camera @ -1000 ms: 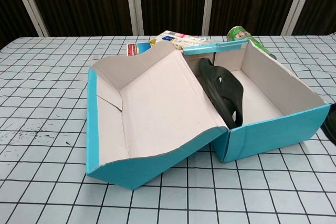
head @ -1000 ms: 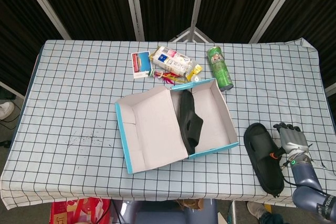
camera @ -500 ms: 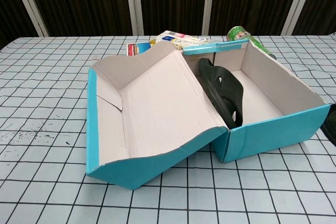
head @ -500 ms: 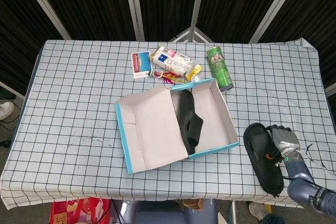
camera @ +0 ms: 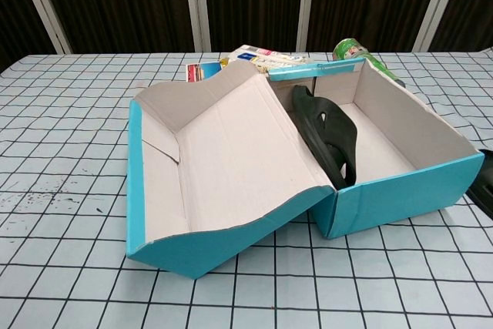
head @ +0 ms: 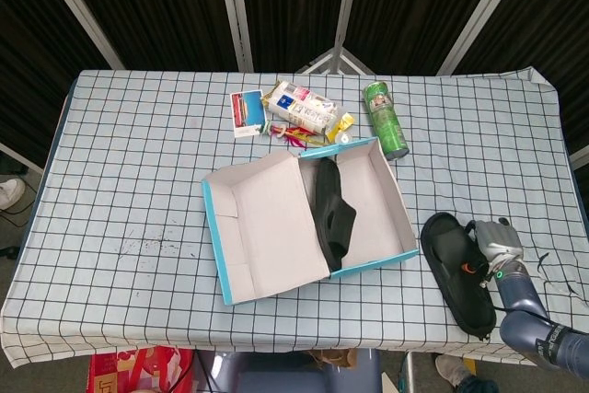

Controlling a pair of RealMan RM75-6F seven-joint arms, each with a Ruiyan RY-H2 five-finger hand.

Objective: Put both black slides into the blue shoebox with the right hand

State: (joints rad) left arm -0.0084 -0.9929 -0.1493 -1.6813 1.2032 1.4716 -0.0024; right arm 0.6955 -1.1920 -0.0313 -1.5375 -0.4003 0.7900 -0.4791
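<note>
A checkered tablecloth (head: pixel 129 154) is covering the table, and near its far edge a small card (head: pixel 246 112), a white packet (head: pixel 299 105), a cluster of coloured clips (head: pixel 296 135) and a green can (head: pixel 386 119) lying on its side are sitting in a loose row from left to right. In front of them the blue shoebox (head: pixel 363 264) is standing open, its hinged lid (head: pixel 262 232) sloping down to the left with the pale inside facing up. One black slide (head: pixel 332 211) is resting inside the box along its left wall, tilted on edge, as the chest view shows (camera: pixel 327 135). To the right of the box, just beside its near right corner, the second black slide (head: pixel 451 269) is lying on the cloth, sole down and running from the box toward the near table edge; in the chest view only a dark sliver of it (camera: pixel 484 186) is showing at the right border. The right hand (head: pixel 488 244) is meeting this slide at its right side near the strap, fingers turned inward against it; whether the fingers are actually closing around the slide cannot be told from either view. The left hand is not appearing in either view.
</note>
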